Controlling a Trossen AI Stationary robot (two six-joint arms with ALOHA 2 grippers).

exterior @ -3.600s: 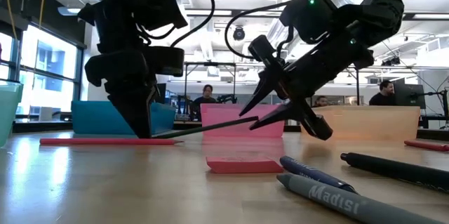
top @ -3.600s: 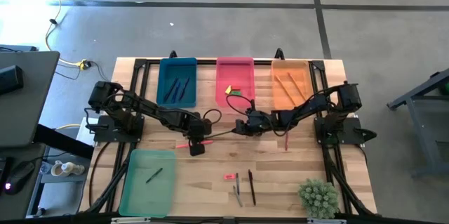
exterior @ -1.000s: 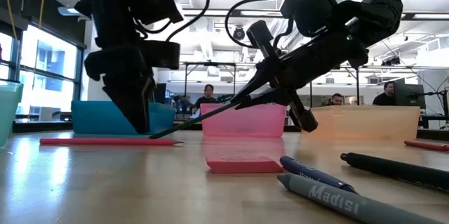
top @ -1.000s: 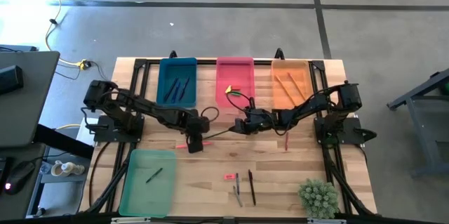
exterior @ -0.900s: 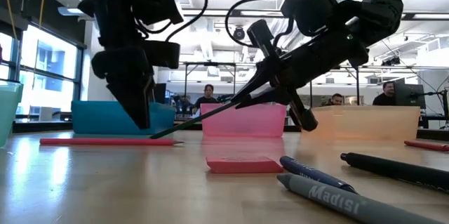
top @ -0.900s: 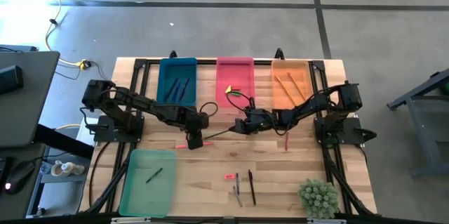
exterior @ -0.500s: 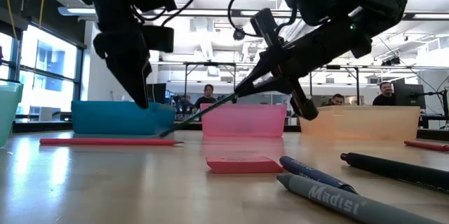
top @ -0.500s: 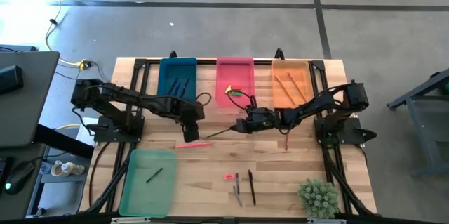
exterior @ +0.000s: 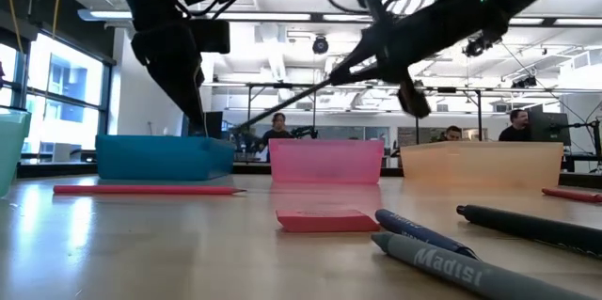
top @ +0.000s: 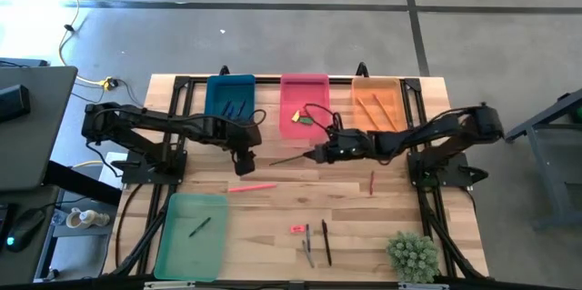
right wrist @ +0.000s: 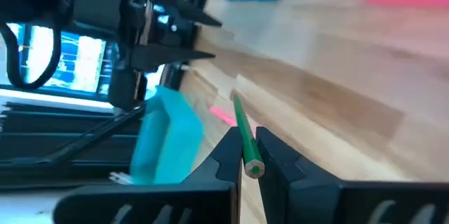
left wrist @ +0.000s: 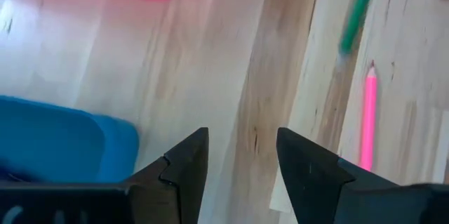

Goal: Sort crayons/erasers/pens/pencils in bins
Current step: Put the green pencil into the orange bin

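My right gripper (top: 320,155) is over the table's middle, shut on a long green pencil (top: 291,160) whose free tip points toward the table's left. The pencil slants down and clear of the table in the low view (exterior: 292,98). My left gripper (top: 244,157) is open and empty, just near of the blue bin (top: 230,106); its fingers (left wrist: 189,161) stand apart over bare wood. A pink pencil (top: 252,186) lies flat on the table near it. The pink bin (top: 304,101), orange bin (top: 376,108) and light green bin (top: 193,233) stand on the table. My right gripper pinches the green pencil near its blunt end (right wrist: 248,155) between its two fingers. The fingers come about level from the table's right, and the pencil runs on ahead of them. It is lifted clear, its free tip (exterior: 237,132) lower than the held end.
A red pencil (top: 371,182) lies right of centre. A pink eraser (top: 297,228) and pens (top: 309,245) (top: 326,242) lie near the front edge, beside a small plant (top: 412,255). The blue bin holds pens, the orange bin pencils, the green bin one crayon (top: 200,227).
My right gripper has risen with the green pencil; the pencil's tip, which rested on the table, is now lifted clear. My left gripper has gone up and toward the far edge, away from the pencil tip and the pink pencil.
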